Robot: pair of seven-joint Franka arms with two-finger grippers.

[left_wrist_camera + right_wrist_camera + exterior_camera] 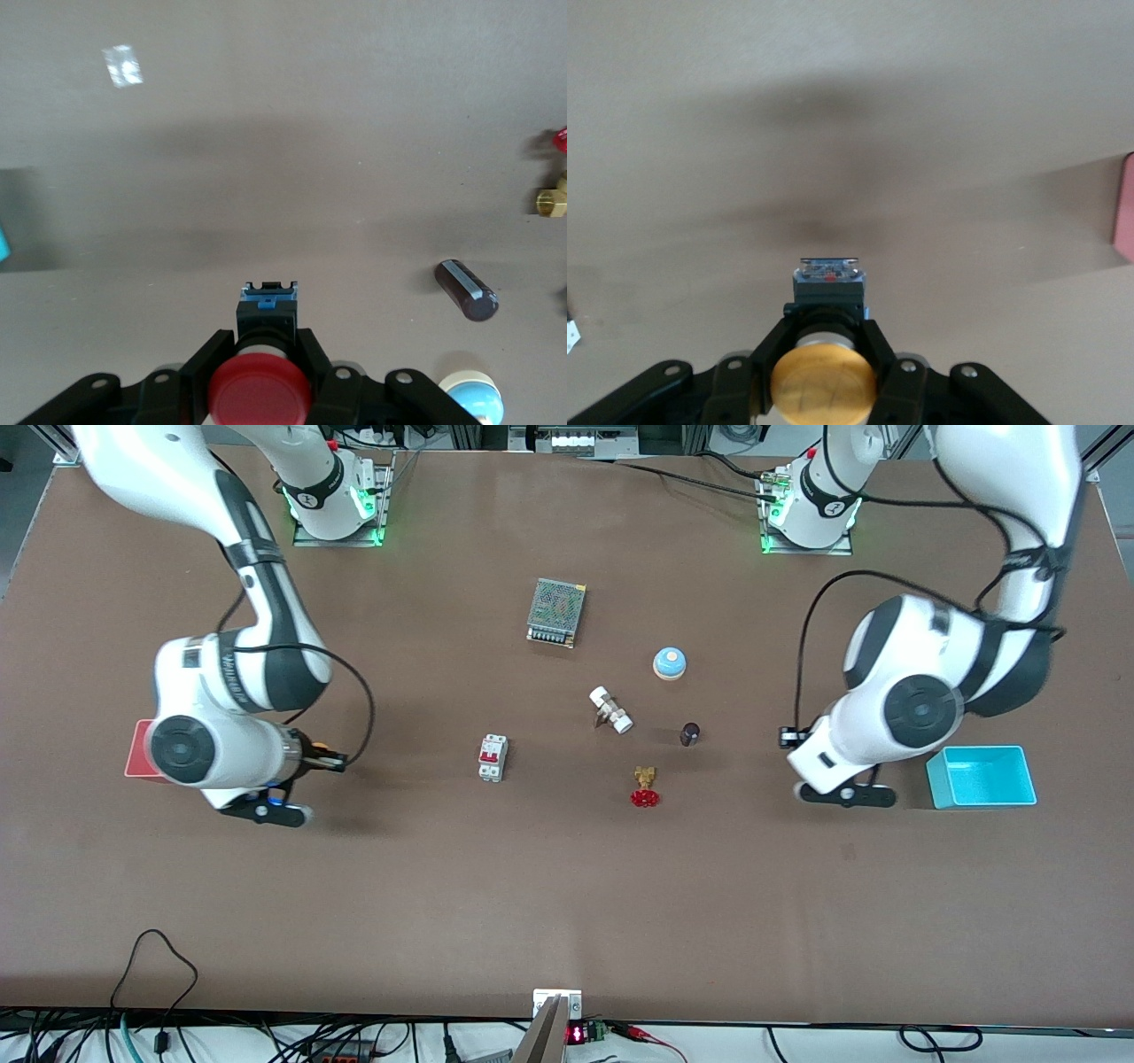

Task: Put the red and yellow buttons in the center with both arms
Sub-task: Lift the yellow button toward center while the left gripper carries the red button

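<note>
My left gripper is shut on the red button, its jaws clamping the short black body just under the red cap. It hangs above bare tabletop between the dark cylinder and the teal bin. In the front view the arm hides the red button. My right gripper is shut on the yellow button, gripped the same way; a sliver of its orange cap shows in the front view. It hangs above bare tabletop beside the red box, toward the right arm's end.
Around the middle lie a red-and-white breaker, a white fitting, a dark cylinder, a brass valve with red handwheel, a blue-domed bell and a mesh power supply. A teal bin and red box sit at the table's ends.
</note>
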